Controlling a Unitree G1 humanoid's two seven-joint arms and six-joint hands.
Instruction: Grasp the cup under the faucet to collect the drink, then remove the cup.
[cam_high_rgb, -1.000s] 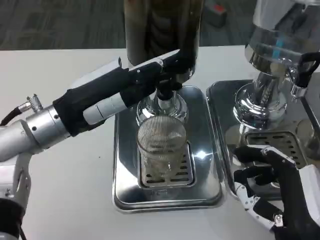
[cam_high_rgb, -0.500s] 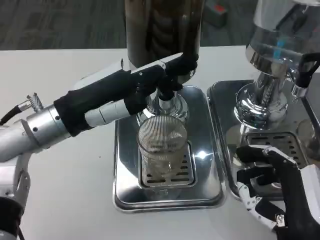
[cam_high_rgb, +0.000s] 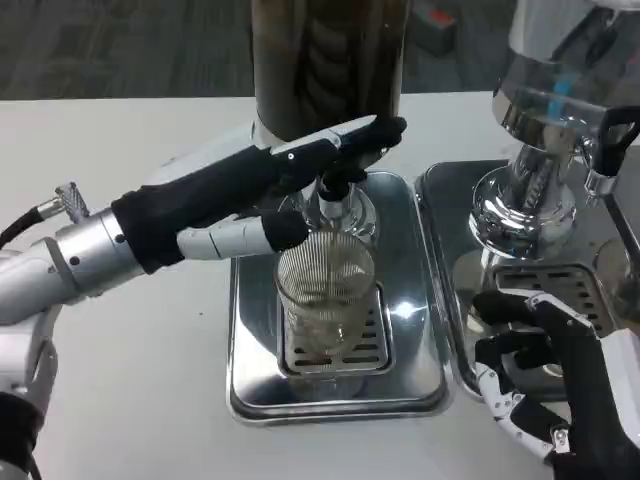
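A clear ribbed glass cup (cam_high_rgb: 325, 298) stands upright on the grate of a steel drip tray (cam_high_rgb: 250, 330), right below the faucet (cam_high_rgb: 335, 190) of a tall dark drink dispenser (cam_high_rgb: 325, 60). My left hand (cam_high_rgb: 280, 180) reaches in from the left with its fingers (cam_high_rgb: 375, 130) stretched out across the faucet's top. Its thumb (cam_high_rgb: 250, 238) lies beside the cup's rim on the left, and I cannot tell whether it touches. It grips nothing. My right hand (cam_high_rgb: 545, 375) rests low at the right with loosely bent fingers and holds nothing.
A second, silver dispenser (cam_high_rgb: 560, 110) with a black tap (cam_high_rgb: 605, 140) stands on its own steel tray (cam_high_rgb: 450, 200) at the right, under my right hand. Bare white table (cam_high_rgb: 120, 380) lies to the left and in front.
My left hand has sunk slightly and slid right, so its fingers now lie further across the faucet, and its thumb has swung down toward the cup's rim. The cup and my right hand have stayed put.
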